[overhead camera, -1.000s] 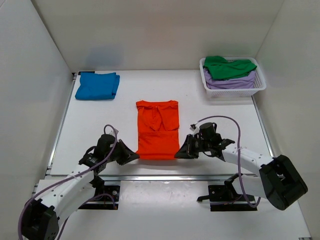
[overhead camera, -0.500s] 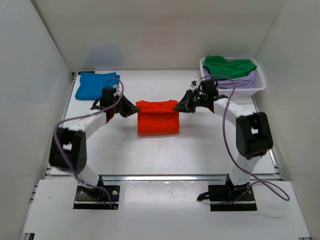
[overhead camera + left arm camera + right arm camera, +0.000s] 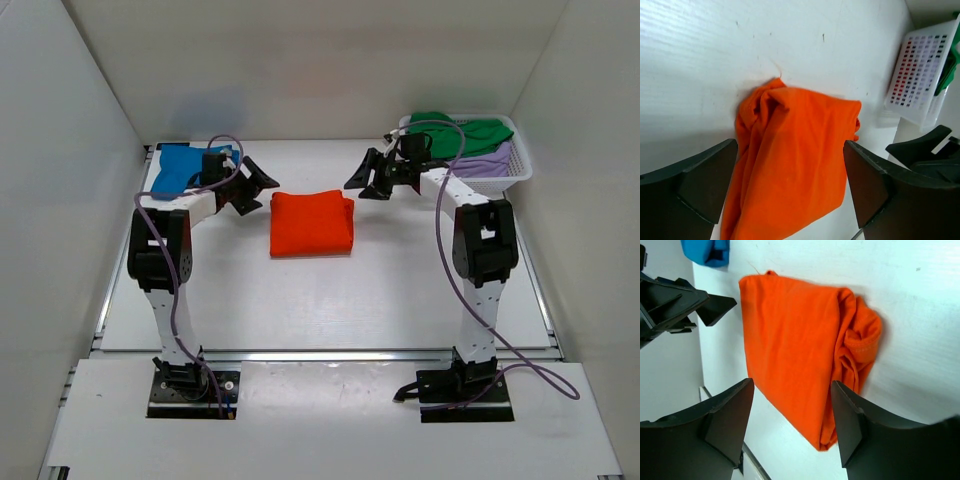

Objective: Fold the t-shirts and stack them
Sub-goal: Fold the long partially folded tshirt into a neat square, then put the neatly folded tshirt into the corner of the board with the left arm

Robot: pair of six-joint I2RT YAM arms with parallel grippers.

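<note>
Neatly folded, the orange shirt (image 3: 312, 223) lies in the middle of the table (image 3: 400, 290). Just beside its far corners hover the left pincer (image 3: 257, 190) and right pincer (image 3: 362, 184), the left spread wide, the right partly open, both holding nothing. Far left lies the blue shirt (image 3: 175, 176). Far right, the green shirt (image 3: 470, 132) tops the lavender shirt (image 3: 488, 161) in the basket (image 3: 470, 186).

Before you, the white table (image 3: 400, 290) carries three things: a folded orange t-shirt (image 3: 312, 223) lies near the middle, a blue t-shirt (image 3: 178, 166) sits in the far left corner, and a white lattice basket (image 3: 500, 183) stands far right, well apart from both.
</note>
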